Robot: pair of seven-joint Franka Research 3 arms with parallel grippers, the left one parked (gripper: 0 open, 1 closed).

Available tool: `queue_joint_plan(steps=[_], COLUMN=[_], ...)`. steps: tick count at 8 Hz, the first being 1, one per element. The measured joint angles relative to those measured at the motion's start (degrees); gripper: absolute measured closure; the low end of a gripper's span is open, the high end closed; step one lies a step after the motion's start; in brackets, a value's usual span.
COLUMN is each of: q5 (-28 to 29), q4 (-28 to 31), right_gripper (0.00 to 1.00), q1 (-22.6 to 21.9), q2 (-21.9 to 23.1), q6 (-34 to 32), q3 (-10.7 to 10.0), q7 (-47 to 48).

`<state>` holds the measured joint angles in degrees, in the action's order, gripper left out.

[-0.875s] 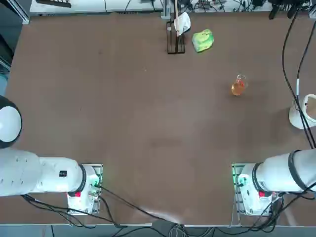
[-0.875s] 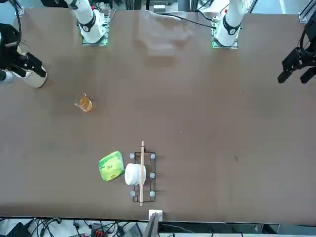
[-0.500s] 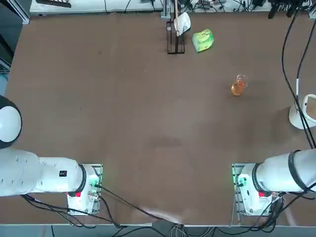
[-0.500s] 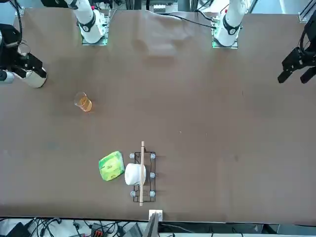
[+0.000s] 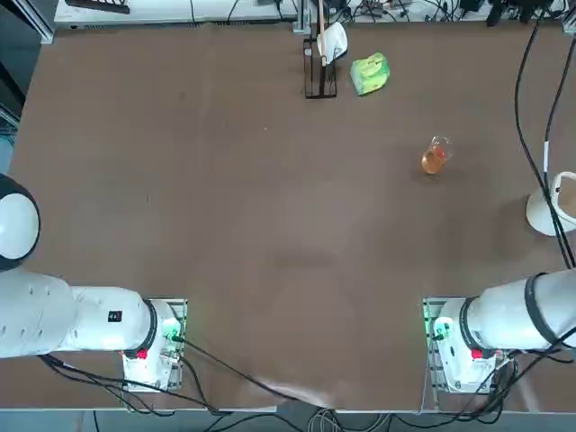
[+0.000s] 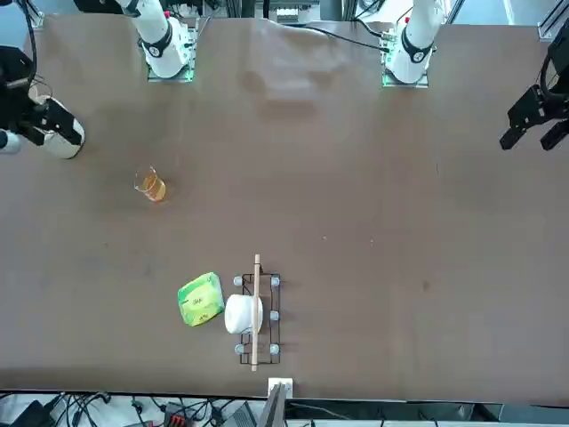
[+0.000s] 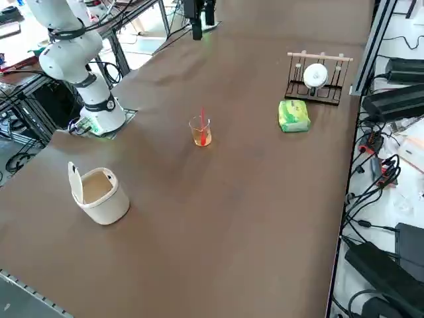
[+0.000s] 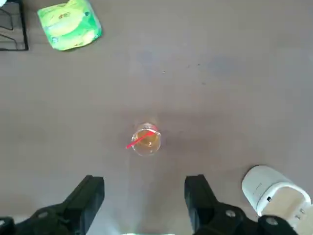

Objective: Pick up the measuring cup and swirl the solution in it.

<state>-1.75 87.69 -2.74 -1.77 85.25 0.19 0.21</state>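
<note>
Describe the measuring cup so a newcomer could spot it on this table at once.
On the brown table, look toward the working right arm's side, between the white cup near the edge and the green and yellow packet. The measuring cup stands alone there: small clear glass holding orange solution, unlike its opaque neighbours.

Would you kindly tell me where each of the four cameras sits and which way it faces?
Top: overhead, looking down; both arm bases at the bottom edge.
Front: across the table, facing the robot; bases at the top.
Right side: raised at the robot's right, looking diagonally; the right arm's base shows.
Right wrist: looks down past the open right gripper.
All share the measuring cup and the green and yellow lump.
</note>
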Motion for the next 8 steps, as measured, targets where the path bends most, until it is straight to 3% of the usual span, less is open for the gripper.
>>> queue_joint_plan(steps=[4, 8], q5=[-5.3, -12.6], q4=[2.4, 13.0], right_gripper=[0.00, 0.00], q1=[-7.3, -14.1], q2=[-0.5, -1.3], q6=[-1.6, 5.1], q3=[0.3, 0.5], q7=[6.2, 13.3])
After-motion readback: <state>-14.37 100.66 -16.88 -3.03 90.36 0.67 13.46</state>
